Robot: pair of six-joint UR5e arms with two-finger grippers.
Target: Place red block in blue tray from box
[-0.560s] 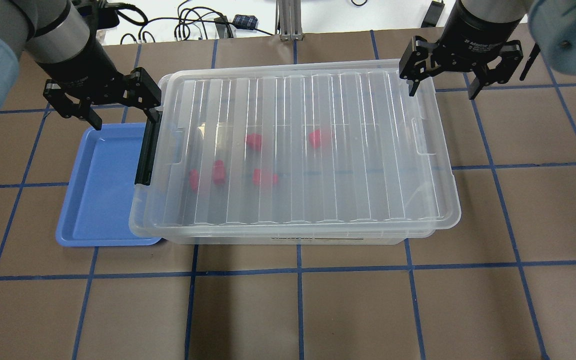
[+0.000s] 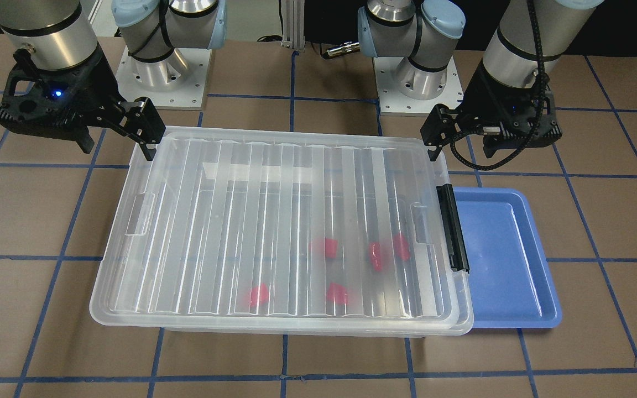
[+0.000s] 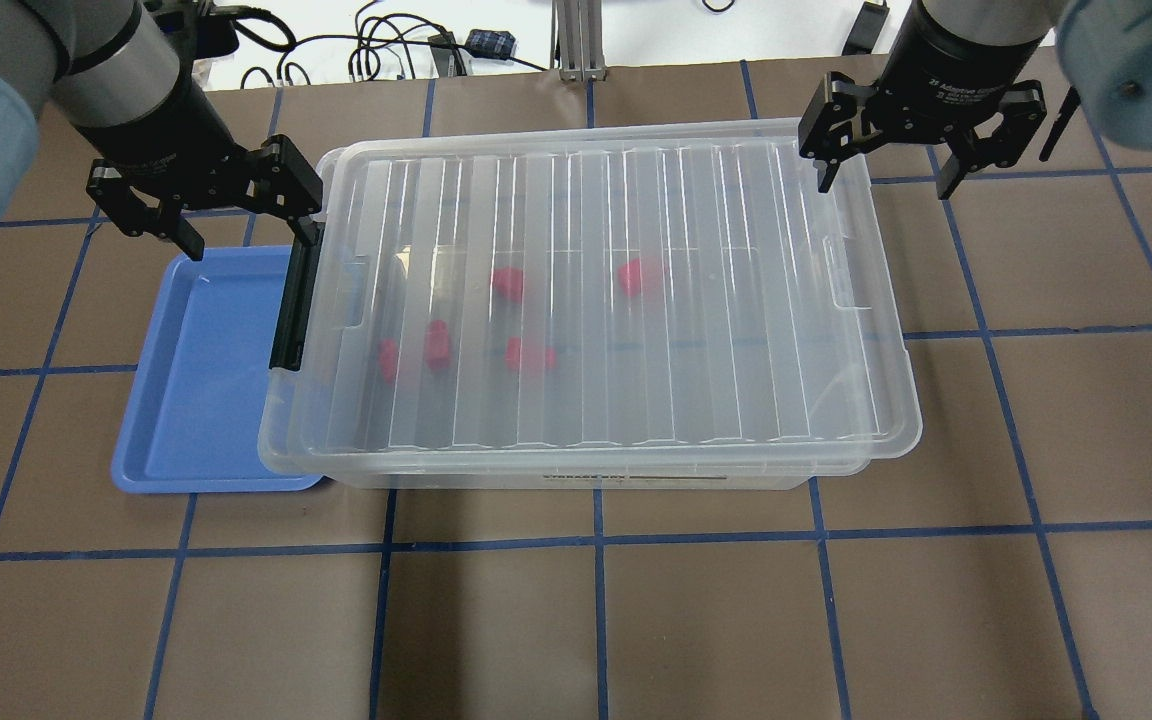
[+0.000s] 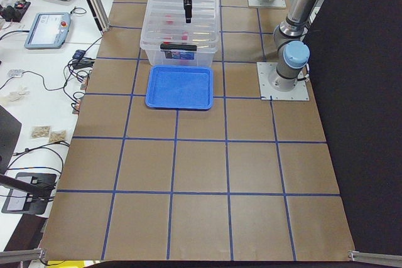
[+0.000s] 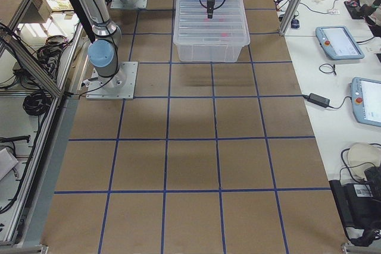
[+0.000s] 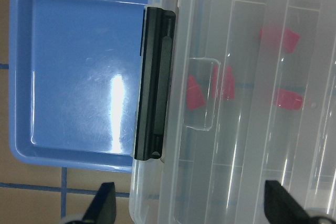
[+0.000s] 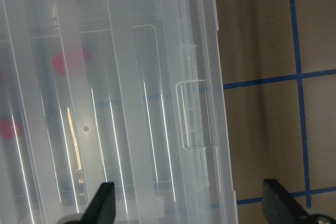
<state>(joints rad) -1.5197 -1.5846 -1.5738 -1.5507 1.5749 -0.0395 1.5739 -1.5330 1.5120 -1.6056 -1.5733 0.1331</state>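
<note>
Red target: we count five alike under the lid. The red block (image 3: pixel 437 345) near the latch end lies left of centre in the overhead view, blurred by the ribbed plastic.
Box: the box (image 3: pixel 496 475) fills the middle of the frame, and all five blocks sit on its floor.
Lid: the lid (image 3: pixel 696 300) is on and covers the whole box. We judge that nothing can be picked until it comes off.
Latch: the latch (image 3: pixel 288 305) is a black bar on the box's left end and appears folded shut over the lid edge.
Tray: the blue tray (image 3: pixel 201 400) lies at centre left with no block in it, its right rim tucked under the lid's overhang.
Left gripper: the left gripper (image 3: pixel 251 238) hangs at upper left, fingers spread wide and holding nothing, with one finger just above the top of the latch.
Right gripper: the right gripper (image 3: pixel 883 180) hangs at upper right by the lid's far corner, likewise spread and holding nothing.
Risk one: if we lift the lid with the latch clamped, the whole box could rise or skid, shove the tray and scatter the blocks.
Risk two: a lid raised from one end only could tilt, slip free and drop back.
</note>
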